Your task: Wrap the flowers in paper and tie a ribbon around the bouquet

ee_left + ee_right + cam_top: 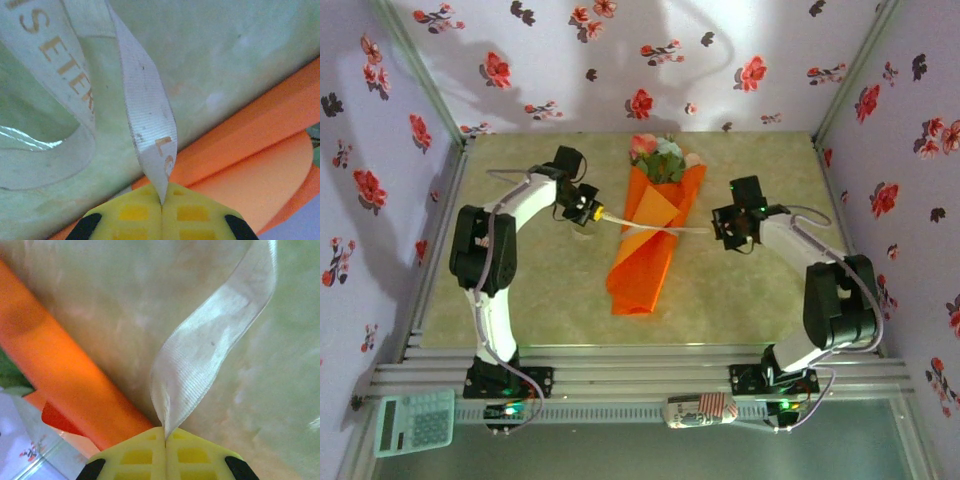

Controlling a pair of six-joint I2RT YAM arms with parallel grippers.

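The bouquet lies mid-tabletop, its flowers already wrapped in orange paper, blooms toward the far wall. The ribbon crosses its middle. One end is clamped in the left end effector, the other in the right end effector. The wrapping appears done and the knot unfinished. A calculator lies well apart at the near edge, and nothing obstructs.

Pale calculator, flower-print packet, on near ledge

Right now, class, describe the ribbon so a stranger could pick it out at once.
On the table lies an orange bouquet. Across its middle runs the ribbon, stretched between left hand and right hand: thin, sheer, whitish, unlike the grey cables.
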